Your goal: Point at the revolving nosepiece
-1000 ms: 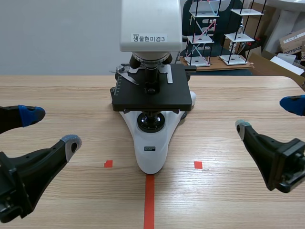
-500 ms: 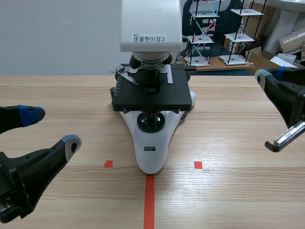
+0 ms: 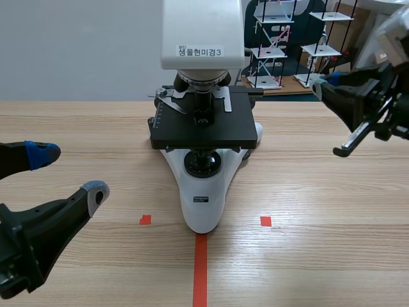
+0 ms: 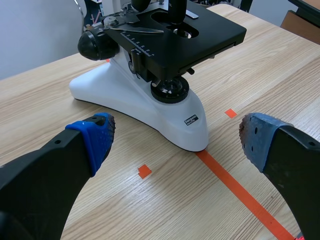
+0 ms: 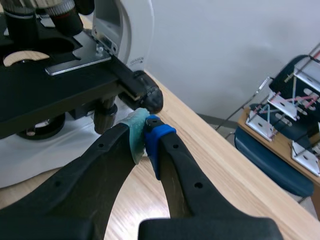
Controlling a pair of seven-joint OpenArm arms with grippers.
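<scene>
The microscope stands mid-bench, its revolving nosepiece tucked under the white head and above the black stage. The right end effector hangs raised off the stage's right side, fingers pressed together on nothing, its tip near a black knob and well short of the nosepiece. The left end effector sits low, spread wide, facing the microscope's base.

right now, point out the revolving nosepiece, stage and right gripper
revolving nosepiece (image 3: 214, 79), scene view, dark turret body
stage (image 3: 204, 133), scene view, flat black top
right gripper (image 5: 145, 136), right wrist view, where pads meet
</scene>
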